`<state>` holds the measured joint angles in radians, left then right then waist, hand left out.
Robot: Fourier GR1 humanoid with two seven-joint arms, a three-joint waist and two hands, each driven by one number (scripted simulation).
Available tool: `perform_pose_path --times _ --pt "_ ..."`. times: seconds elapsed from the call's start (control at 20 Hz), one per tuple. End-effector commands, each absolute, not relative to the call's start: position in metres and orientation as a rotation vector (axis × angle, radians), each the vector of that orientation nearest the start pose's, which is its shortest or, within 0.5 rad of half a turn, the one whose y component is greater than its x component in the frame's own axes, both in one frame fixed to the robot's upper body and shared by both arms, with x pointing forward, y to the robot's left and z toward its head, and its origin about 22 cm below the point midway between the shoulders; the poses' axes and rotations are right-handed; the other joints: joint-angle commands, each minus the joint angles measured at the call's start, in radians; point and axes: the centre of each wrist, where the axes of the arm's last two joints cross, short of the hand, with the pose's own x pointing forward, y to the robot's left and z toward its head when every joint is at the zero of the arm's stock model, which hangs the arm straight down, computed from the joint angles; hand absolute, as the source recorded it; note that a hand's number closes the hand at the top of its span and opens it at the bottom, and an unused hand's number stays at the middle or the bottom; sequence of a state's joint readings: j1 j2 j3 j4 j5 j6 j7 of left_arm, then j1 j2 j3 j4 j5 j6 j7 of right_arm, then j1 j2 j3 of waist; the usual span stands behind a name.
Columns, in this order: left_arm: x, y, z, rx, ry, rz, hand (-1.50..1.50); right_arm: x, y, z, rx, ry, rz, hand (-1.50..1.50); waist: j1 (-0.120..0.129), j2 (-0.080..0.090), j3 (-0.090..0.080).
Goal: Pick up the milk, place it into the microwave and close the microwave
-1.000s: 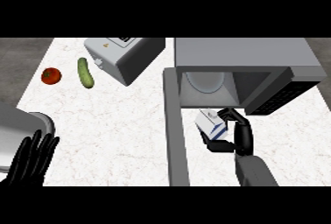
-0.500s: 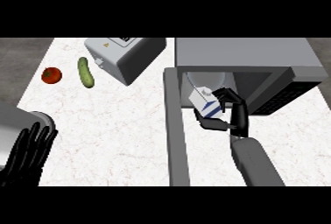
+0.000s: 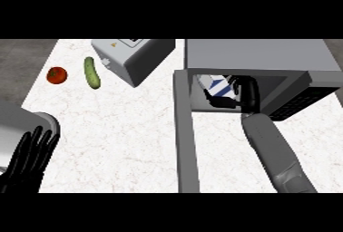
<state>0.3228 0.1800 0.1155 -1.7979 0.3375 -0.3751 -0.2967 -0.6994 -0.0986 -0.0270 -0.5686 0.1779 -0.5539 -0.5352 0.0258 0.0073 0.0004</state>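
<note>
White, faintly veined stone makes up the counter (image 3: 120,136), with darker grey floor seen along the upper left edge. At the upper right a grey microwave (image 3: 258,56) is set with its door (image 3: 184,136) swung open toward the viewer, the door seen edge-on as a long grey panel running down the counter. A dark control panel (image 3: 301,102) is seen at the microwave's right side.

From the lower right a grey forearm is extended up and into the microwave's cavity. The right hand (image 3: 244,93) is seen inside the opening, its black fingers curled round the milk (image 3: 216,87), a white carton with blue markings; the carton is held within the cavity, tilted, at the left part of the opening. No writing can be read on it.

At the lower left edge the left hand (image 3: 26,161) is seen resting, its fingers straight, spread and pointed upward, touching nothing, beside a grey rounded object (image 3: 23,122).

At the upper left a grey toaster (image 3: 134,59) is set at an angle; a small yellow mark on its top cannot be read. A green cucumber (image 3: 92,72) lies just left of it, and a red tomato (image 3: 57,75) lies near the cucumber, apart from it.
</note>
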Motion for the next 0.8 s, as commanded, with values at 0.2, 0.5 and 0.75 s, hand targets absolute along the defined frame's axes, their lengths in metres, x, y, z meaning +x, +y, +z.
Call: perform_pose_path --times 0.2,0.5,0.75 --pt "0.158 0.326 0.016 -0.276 -1.842 -0.021 -1.5 0.401 -0.204 -0.028 -0.766 -1.739 0.315 1.5 0.024 0.009 0.001" --pt "0.179 0.308 0.025 -0.186 -1.848 -0.086 -1.5 0.424 -0.222 0.006 -0.994 -1.716 0.339 1.5 0.048 0.023 0.003" --pt "0.178 0.307 0.02 -0.165 -1.835 -0.138 -1.5 0.426 -0.246 0.014 -1.118 -1.684 0.248 1.5 0.071 0.037 0.004"
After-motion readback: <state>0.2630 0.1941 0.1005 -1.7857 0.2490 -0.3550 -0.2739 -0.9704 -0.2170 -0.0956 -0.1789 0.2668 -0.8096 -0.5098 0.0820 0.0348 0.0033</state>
